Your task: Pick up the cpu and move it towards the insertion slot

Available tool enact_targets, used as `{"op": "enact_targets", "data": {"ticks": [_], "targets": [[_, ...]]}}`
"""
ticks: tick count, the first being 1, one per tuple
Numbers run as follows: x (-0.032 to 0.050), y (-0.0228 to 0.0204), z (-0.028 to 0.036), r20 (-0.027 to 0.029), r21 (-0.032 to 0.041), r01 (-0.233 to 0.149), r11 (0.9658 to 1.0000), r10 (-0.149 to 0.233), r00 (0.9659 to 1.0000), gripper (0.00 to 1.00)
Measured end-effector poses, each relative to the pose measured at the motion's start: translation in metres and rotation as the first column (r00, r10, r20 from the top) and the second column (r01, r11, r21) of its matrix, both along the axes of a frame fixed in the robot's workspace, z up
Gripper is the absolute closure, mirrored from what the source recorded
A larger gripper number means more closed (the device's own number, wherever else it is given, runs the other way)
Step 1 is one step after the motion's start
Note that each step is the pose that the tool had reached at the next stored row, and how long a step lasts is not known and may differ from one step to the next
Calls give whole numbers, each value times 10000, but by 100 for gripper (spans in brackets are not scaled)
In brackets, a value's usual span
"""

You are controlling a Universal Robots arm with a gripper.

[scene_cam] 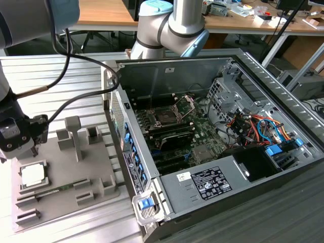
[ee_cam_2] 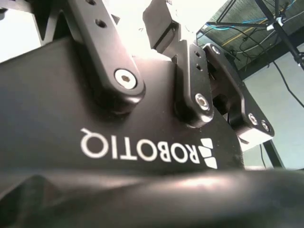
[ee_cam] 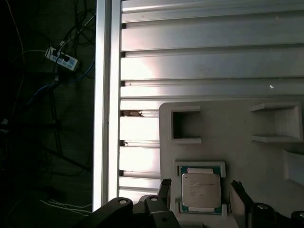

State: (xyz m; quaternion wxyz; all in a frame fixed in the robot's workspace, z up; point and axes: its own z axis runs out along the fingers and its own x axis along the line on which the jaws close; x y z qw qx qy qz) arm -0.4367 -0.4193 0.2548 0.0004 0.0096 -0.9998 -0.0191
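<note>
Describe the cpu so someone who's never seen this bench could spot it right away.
Start at the open computer case; on the exterior view's left of it lies a grey fixture plate with raised blocks. On that plate's side away from the case, below the gripper, the cpu lies flat in a square recess. It alone is a thin, pale silvery square; its neighbours are grey plastic.

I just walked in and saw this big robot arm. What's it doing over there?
The robot arm's end effector hangs open over the cpu, with one finger on each side, not gripping it. The cpu lies flat in its pocket on the grey fixture plate. The insertion slot is inside the open computer case, off toward the exterior view's right.
</note>
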Motion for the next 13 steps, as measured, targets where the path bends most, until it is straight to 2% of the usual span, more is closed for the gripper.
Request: {"op": "enact_targets", "data": {"ticks": [13], "targets": [[-1,-29,-17,0,1,-21,10000,21,10000,40]]}}
